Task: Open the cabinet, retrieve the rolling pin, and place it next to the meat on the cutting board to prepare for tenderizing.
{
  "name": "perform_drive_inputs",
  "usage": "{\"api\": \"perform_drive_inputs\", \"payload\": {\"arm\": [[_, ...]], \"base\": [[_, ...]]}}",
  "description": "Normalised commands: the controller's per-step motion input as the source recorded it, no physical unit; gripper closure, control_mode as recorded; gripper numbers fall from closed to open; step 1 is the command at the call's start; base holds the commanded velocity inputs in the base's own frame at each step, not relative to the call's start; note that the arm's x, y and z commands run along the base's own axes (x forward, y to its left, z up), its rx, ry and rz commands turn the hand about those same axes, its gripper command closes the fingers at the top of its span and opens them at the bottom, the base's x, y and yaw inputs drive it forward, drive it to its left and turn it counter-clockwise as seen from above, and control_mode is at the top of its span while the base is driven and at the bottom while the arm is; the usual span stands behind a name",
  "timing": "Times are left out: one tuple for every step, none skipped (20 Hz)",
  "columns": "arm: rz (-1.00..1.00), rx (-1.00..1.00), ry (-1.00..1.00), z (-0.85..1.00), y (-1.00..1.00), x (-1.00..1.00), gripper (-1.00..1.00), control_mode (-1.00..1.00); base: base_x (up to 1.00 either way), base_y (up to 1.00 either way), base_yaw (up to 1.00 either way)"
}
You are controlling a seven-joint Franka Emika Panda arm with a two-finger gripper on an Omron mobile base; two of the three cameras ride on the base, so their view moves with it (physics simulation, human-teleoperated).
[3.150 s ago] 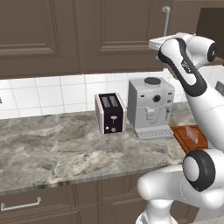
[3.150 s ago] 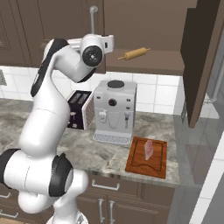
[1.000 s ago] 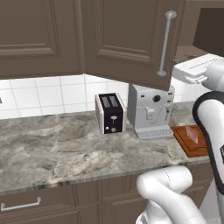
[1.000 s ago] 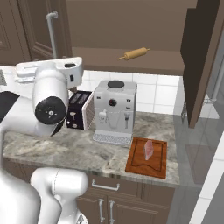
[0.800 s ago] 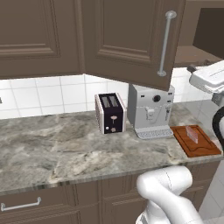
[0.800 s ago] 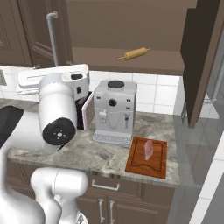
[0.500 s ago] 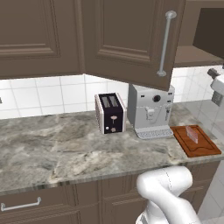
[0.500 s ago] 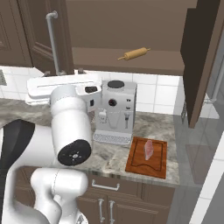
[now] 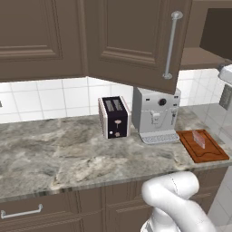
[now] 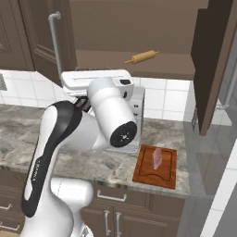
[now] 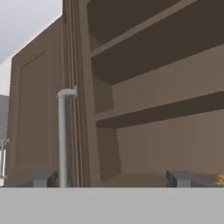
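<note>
With both cabinet (image 10: pixel 139 28) doors swung wide, rolling pin (image 10: pixel 142 57) lies near the shelf edge.

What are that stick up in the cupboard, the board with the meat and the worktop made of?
The rolling pin looks like pale, matt wood: tan with no gloss. The cutting board seems reddish-brown wood with a raised rim. The counter looks like polished stone, grey with mottled veins. Everything is rendered, so only appearances.

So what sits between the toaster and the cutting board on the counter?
The coffee machine stands between the toaster and the cutting board, seen in the left base view.
</note>
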Motion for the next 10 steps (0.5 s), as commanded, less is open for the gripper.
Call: {"api": "perform_drive_inputs", "payload": {"arm": [[0.15,0.00,0.07,-0.06,0.00,0.98,-1.00,-1.00],[0.15,0.00,0.07,-0.08,0.00,0.98,-1.00,-1.00],[0.14,0.00,0.06,-0.09,0.00,0.99,-1.00,-1.00],[0.15,0.00,0.06,-0.10,0.00,0.98,-1.00,-1.00],[0.16,0.00,0.05,-0.11,0.00,0.92,-1.00,-1.00],[0.16,0.00,0.04,-0.14,0.00,0.91,-1.00,-1.00],[0.15,0.00,0.05,-0.12,0.00,0.91,-1.00,-1.00],[0.15,0.00,0.05,-0.11,0.00,0.89,-1.00,-1.00],[0.15,0.00,0.05,-0.11,0.01,0.89,-1.00,-1.00],[0.15,0.00,0.05,-0.11,0.02,0.87,-1.00,-1.00]], "base": [[0.00,0.00,0.00],[0.00,0.00,0.00],[0.00,0.00,0.00],[0.00,0.00,0.00],[0.00,0.00,0.00],[0.00,0.00,0.00],[0.00,0.00,0.00],[0.00,0.00,0.00],[0.00,0.00,0.00],[0.00,0.00,0.00]]}}
